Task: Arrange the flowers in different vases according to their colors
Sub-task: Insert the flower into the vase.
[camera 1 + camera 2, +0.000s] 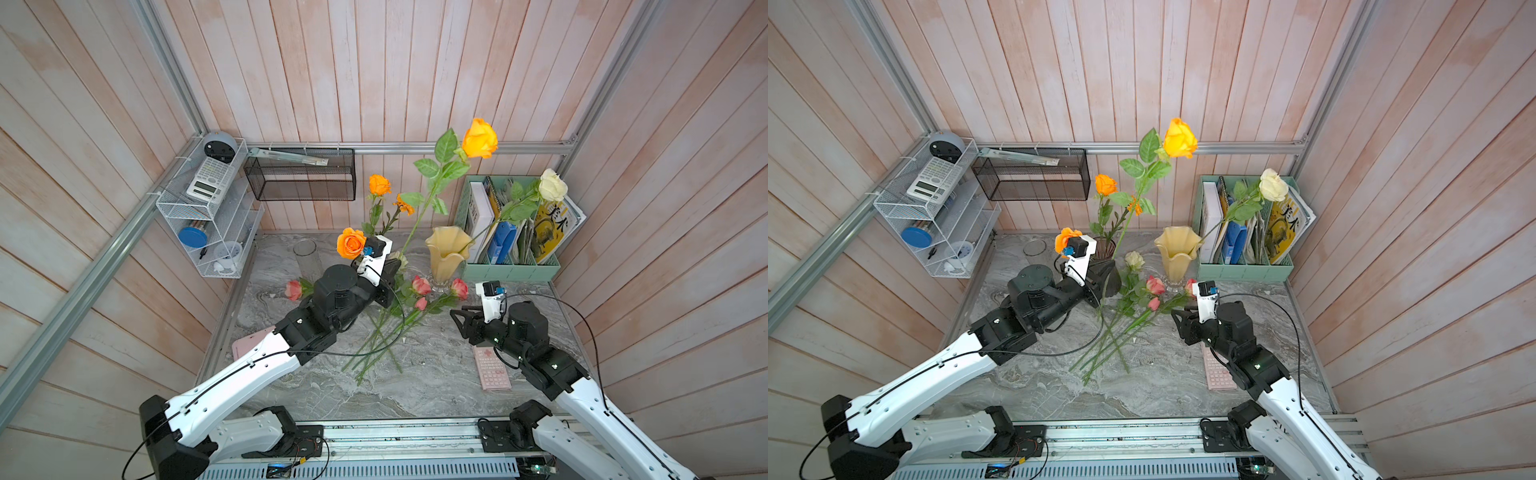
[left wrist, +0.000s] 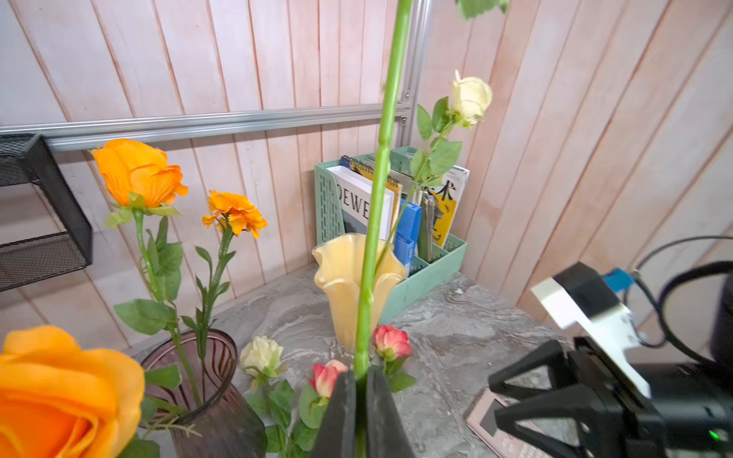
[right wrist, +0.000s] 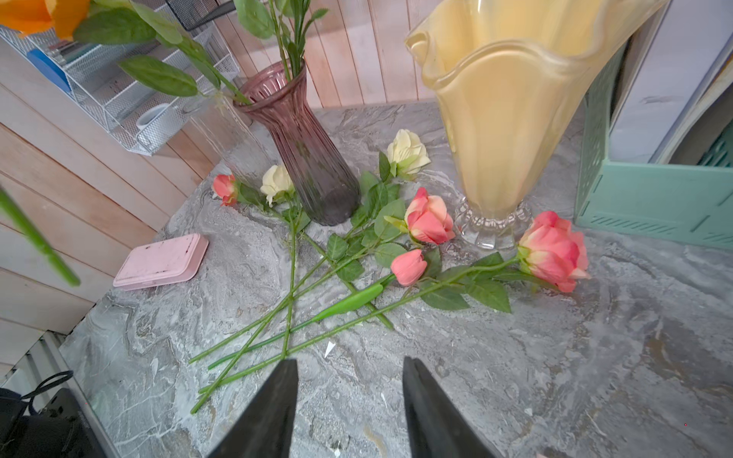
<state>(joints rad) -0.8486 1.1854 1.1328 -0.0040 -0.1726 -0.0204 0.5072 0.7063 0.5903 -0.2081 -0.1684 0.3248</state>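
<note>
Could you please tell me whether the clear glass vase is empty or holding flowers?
Empty: the clear glass vase shows no stems inside.

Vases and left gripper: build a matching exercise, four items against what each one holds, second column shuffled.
Column one:
1. purple ribbed vase
2. pale yellow vase
3. clear glass cylinder
4. left gripper

Column two:
A. nothing
B. one cream rose
C. the stem of the tall orange rose
D. orange flowers

Pairs: 1-D, 2-B, 3-A, 4-C.
</note>
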